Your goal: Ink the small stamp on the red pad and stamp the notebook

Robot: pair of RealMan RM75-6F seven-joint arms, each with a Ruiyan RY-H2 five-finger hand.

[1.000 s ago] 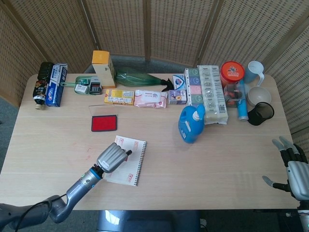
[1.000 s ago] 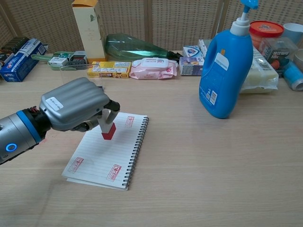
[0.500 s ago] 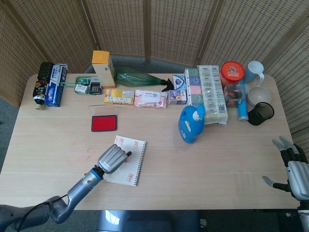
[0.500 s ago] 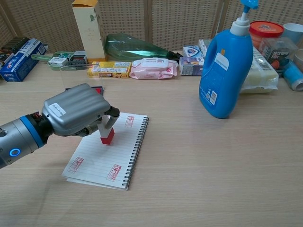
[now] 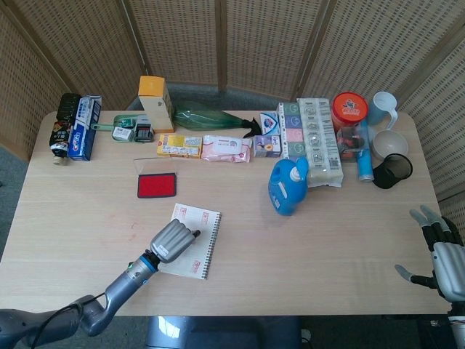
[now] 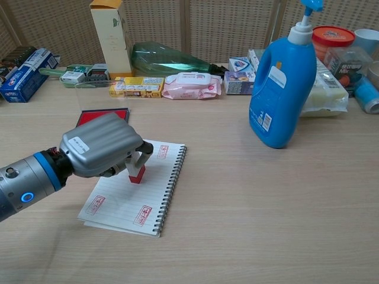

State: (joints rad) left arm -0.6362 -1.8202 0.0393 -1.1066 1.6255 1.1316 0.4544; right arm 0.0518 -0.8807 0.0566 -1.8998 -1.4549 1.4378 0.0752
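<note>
My left hand (image 6: pixel 100 145) (image 5: pixel 173 241) holds the small stamp (image 6: pixel 137 171), whose red base stands on the page of the spiral notebook (image 6: pixel 155 201) (image 5: pixel 207 243). The notebook lies open on the table with three red stamp marks showing around the hand. The red ink pad (image 5: pixel 157 185) (image 6: pixel 98 115) sits open just behind the notebook, partly hidden by my hand in the chest view. My right hand (image 5: pixel 442 254) hangs open at the table's right front edge, far from everything.
A blue detergent bottle (image 6: pixel 282 83) stands right of the notebook. Along the back edge lie boxes, a wipes pack (image 6: pixel 191 85), a green bottle (image 6: pixel 169 59), a yellow carton (image 5: pixel 155 102), cups and a jar (image 5: pixel 349 109).
My left hand has come down and drawn slightly toward me, lowering the stamp from just above the page onto the notebook. The red pad shows more behind it. The right hand is still.
</note>
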